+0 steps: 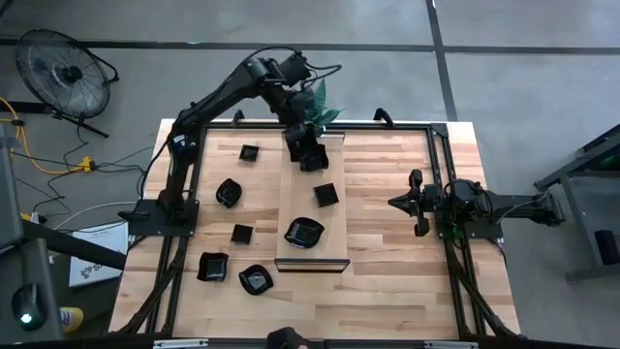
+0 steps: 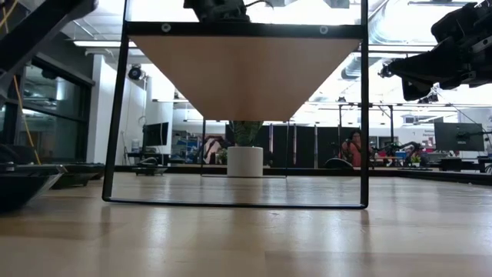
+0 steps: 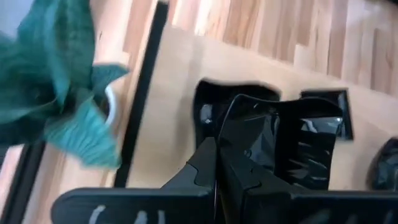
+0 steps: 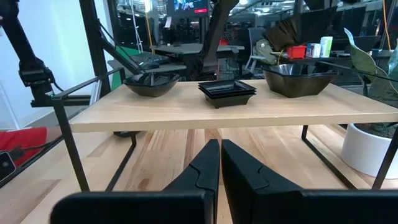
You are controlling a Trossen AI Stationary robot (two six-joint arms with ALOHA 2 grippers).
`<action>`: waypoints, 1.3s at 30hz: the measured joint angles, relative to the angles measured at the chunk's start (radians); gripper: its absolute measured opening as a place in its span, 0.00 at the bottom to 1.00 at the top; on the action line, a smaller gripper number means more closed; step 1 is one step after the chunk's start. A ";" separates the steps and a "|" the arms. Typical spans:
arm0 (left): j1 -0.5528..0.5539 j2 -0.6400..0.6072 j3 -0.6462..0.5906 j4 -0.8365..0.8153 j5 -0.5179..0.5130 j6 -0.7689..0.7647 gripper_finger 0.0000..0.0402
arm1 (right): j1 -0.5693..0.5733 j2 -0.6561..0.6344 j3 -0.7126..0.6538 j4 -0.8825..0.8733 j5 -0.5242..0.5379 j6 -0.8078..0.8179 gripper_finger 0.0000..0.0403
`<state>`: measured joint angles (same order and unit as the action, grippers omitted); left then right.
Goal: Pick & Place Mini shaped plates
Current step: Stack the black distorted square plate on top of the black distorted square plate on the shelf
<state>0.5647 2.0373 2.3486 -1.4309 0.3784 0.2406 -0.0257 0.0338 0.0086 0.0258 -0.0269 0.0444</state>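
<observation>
At upper centre, the left gripper (image 1: 308, 153) clamps a glossy black square plate (image 3: 292, 146) above the long pale wooden board (image 1: 312, 242); the right gripper (image 1: 417, 202) waits closed at the right.

Glossy black mini shaped plates (image 1: 304, 233); pale wooden board (image 1: 312, 254); green plant (image 3: 56, 93).

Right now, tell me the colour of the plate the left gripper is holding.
Glossy black. The plate held by the left gripper shows best in the left wrist view.
</observation>
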 joint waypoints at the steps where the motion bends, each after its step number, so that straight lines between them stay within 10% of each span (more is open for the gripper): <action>1: -0.012 0.007 0.000 0.022 -0.002 -0.022 0.00 | 0.000 0.000 0.000 0.000 0.000 0.000 0.03; 39: -0.095 0.070 -0.001 0.018 -0.159 -0.136 0.00 | 0.000 -0.001 0.000 0.000 0.000 0.000 0.03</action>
<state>0.4693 2.1074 2.3479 -1.4133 0.2198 0.1048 -0.0261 0.0330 0.0089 0.0257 -0.0269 0.0444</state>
